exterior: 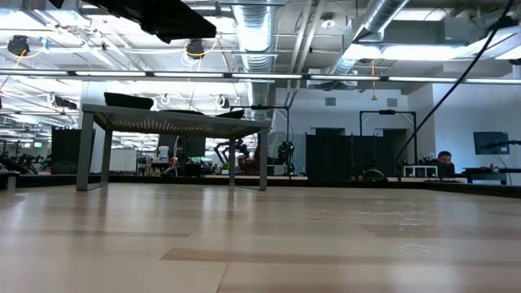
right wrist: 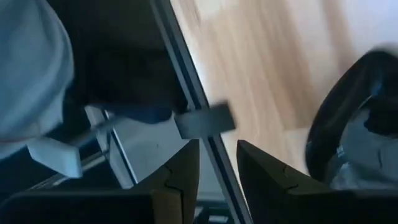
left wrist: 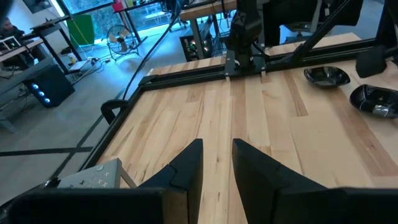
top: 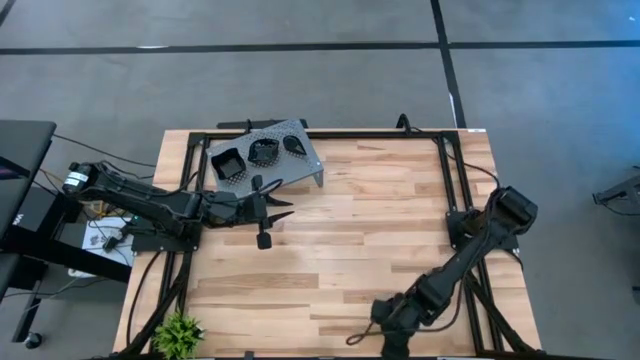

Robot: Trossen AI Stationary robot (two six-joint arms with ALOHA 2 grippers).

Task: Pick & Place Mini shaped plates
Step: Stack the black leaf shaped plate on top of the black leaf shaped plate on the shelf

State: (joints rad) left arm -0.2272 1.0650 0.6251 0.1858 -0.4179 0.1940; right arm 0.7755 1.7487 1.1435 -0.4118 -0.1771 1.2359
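Left claw (top: 268,212) hovers empty, fingers parted by a narrow gap, just at 6 o'clock of the grey perforated metal tray (top: 312,160), where 3 glossy black mini plates (top: 262,152) sit. Right claw (top: 385,335), likewise slightly parted and empty, moves at the wooden desk's (top: 370,230) near edge.

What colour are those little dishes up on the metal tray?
Glossy black dishes, on a grey perforated tray; clearest in the high view.
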